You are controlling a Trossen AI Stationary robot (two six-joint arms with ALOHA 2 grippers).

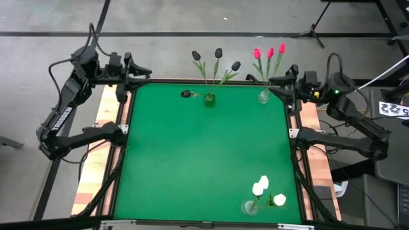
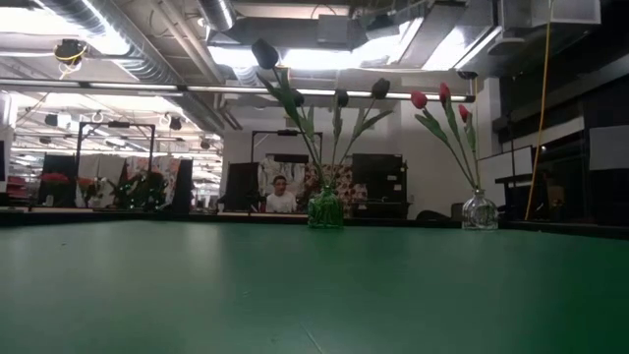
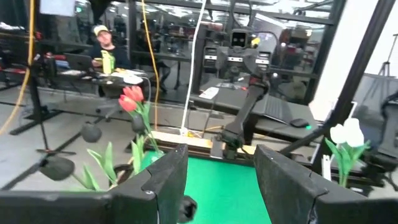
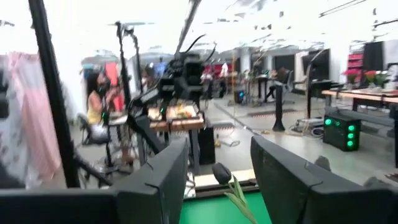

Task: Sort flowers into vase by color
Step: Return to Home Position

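Note:
Black tulips [image 1: 218,52] stand by their stems in a green vase [image 1: 209,99] at the far edge; one black head [image 1: 186,94] droops beside the vase. Red-pink tulips [image 1: 270,52] stand in a clear vase [image 1: 264,97] near the far right corner. White tulips [image 1: 263,185] stand in a clear vase [image 1: 250,207] near the near right edge. My left gripper [image 1: 142,69] moves, part open, over the far left corner [image 3: 217,180]. My right gripper [image 1: 281,81] moves, part open, at the far right corner, just beside the red-pink tulips' vase [image 4: 217,180].
The table's green mat [image 1: 198,160] is framed by a black rim and wooden side boards [image 1: 89,185]. In the low view the green vase [image 2: 325,208] and clear vase [image 2: 480,209] stand at the far edge. A person [image 2: 280,197] sits in the room beyond.

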